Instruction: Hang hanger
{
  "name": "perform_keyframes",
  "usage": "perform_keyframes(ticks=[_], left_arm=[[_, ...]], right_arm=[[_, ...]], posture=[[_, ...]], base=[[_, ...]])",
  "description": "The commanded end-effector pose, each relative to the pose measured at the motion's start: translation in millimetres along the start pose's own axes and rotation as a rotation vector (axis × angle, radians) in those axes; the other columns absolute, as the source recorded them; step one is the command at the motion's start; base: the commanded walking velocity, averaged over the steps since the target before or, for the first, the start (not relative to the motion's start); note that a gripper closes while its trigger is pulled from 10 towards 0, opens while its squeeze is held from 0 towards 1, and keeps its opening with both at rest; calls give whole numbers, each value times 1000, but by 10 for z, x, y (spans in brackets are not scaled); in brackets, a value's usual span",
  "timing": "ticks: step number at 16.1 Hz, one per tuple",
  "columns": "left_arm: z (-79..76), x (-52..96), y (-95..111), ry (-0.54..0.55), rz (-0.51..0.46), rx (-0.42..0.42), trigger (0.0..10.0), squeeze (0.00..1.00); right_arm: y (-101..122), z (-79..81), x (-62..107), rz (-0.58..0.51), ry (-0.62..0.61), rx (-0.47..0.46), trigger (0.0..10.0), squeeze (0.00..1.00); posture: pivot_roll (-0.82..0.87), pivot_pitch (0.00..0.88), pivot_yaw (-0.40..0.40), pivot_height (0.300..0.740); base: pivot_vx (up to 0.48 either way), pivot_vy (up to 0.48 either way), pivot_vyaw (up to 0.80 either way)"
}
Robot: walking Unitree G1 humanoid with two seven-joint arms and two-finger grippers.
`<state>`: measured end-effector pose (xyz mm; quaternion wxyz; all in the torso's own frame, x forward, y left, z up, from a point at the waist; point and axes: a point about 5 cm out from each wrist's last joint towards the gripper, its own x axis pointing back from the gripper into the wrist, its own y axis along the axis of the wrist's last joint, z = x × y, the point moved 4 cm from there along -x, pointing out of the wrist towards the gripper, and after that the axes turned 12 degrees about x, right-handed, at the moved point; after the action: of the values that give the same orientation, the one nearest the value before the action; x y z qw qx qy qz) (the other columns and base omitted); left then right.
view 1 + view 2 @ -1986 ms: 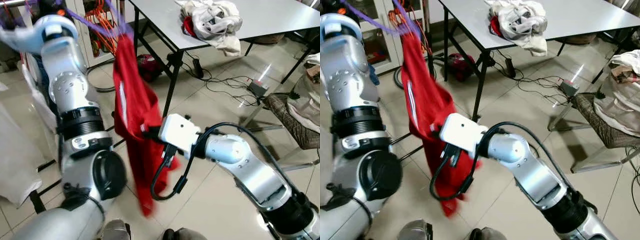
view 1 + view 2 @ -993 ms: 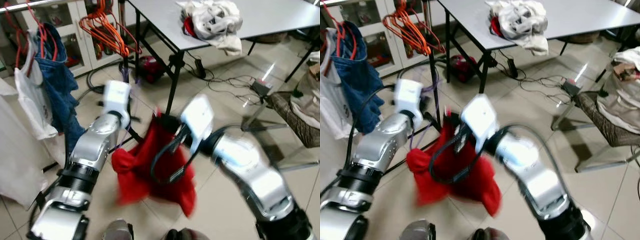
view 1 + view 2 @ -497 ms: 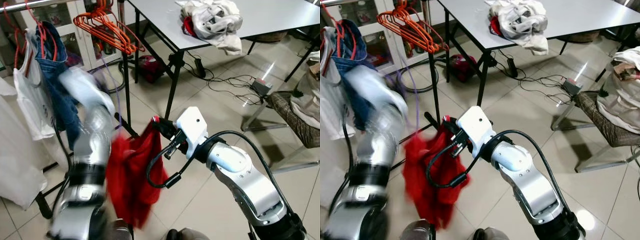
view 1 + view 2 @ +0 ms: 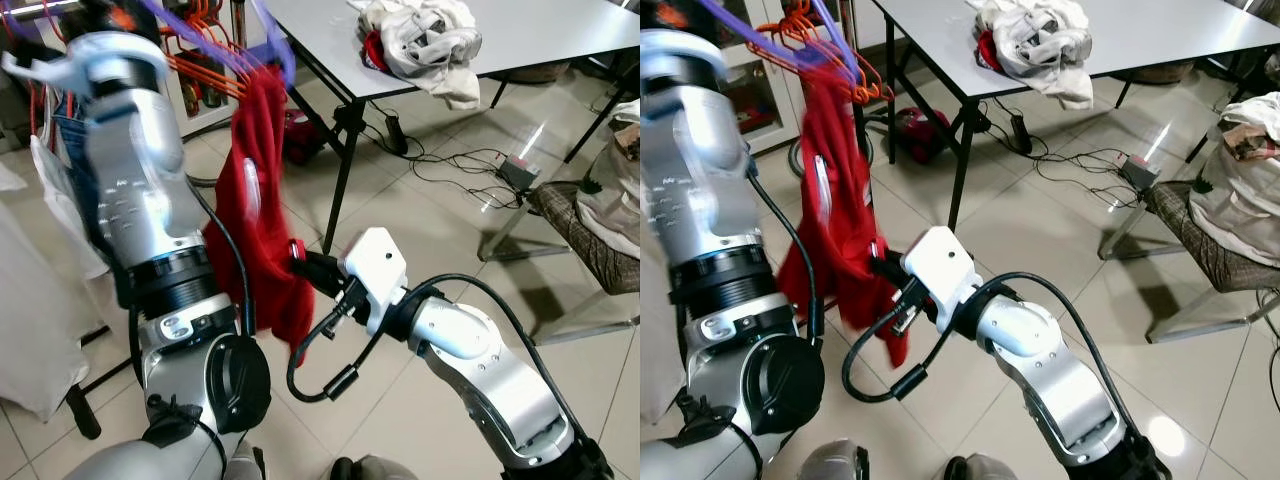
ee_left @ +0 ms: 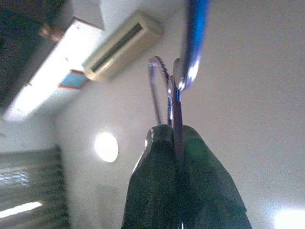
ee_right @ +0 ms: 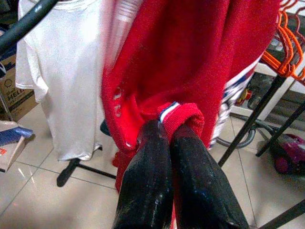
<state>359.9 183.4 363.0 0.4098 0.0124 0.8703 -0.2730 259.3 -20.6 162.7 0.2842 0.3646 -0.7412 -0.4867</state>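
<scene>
Now | left arm is back up from half a second ago, lifting purple hanger and red garment toward the rack: hooking looks near | left gripper pinches the hanger's wire | right gripper nips the garment's hem, shown also by the wrist view.

Two silver metal arms with rounded, glossy segments. The left arm has rows of small screws, a black ribbed ring and a round black joint cap. The right arm ends in a white boxy wrist block, with a looping black cable and black fingers.
</scene>
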Motion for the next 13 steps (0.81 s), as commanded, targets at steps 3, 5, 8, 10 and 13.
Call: perform_keyframes(ticks=[3, 5, 8, 10, 13], left_arm=[[149, 48, -18, 36, -126, 273, 10000, 0], [252, 99, 13, 67, -173, 385, 10000, 0], [966, 333, 240, 519, -508, 301, 10000, 0], [1004, 360, 325, 584, -457, 106, 10000, 0], [877, 242, 189, 607, -144, -395, 10000, 0]], right_arm=[[68, -13, 5, -24, 5, 34, 0, 0], [80, -29, -6, -29, 2, 45, 0, 0], [100, -43, -30, -35, 2, 56, 0, 0], [84, -56, -21, -26, -7, 70, 0, 0], [42, -62, 25, -2, 3, 80, 0, 0]], posture=[[-11, 53, -72, 740], [-10, 52, -72, 740], [-13, 54, -70, 740], [-18, 50, -64, 740], [-17, 51, -59, 740]], base=[[0, 0, 0], [0, 0, 0], [0, 0, 0], [0, 0, 0], [0, 0, 0]])
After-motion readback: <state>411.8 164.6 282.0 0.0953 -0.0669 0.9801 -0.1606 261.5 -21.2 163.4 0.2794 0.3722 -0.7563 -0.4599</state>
